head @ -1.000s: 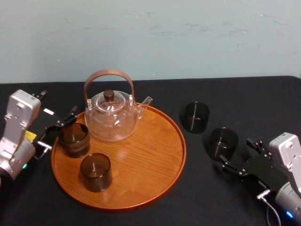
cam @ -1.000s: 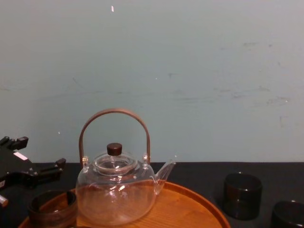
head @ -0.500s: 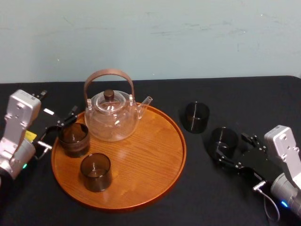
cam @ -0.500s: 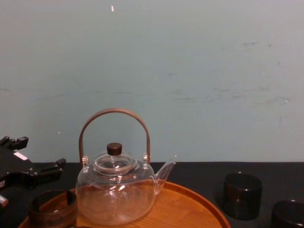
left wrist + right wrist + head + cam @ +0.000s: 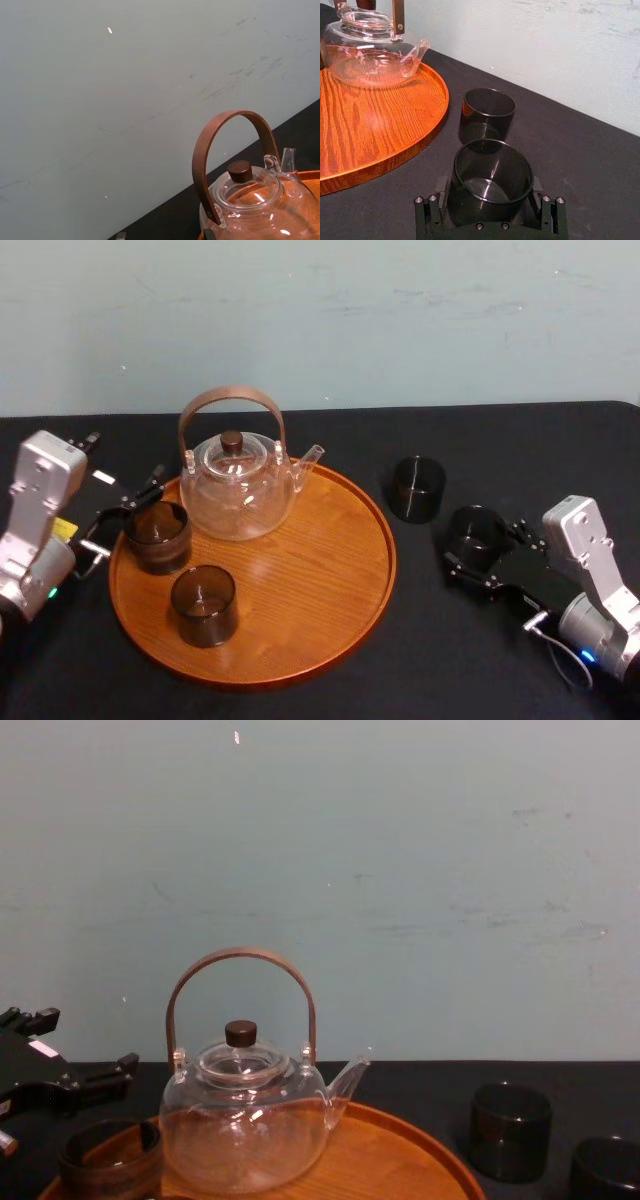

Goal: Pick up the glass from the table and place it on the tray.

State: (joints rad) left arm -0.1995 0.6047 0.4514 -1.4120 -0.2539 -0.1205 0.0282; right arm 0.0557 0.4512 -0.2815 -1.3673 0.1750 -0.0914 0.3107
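Straddling the near glass (image 5: pixel 477 530), right pincer (image 5: pixel 485 550) open; second glass (image 5: pixel 417 488) beyond, tray (image 5: pixel 330 645) alongside

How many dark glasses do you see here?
4. Two on the tray: left glass by the left gripper, front glass. Two on the table right of it: far glass, and near glass inside the right gripper.

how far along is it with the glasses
Done: a rear glass and a front glass stand on the tray by the teapot. In hand: the right gripper is open around the nearer table glass, which is not lifted. To do: grip, lift, place it; the farther table glass waits too. The left gripper is open at the tray's left edge.
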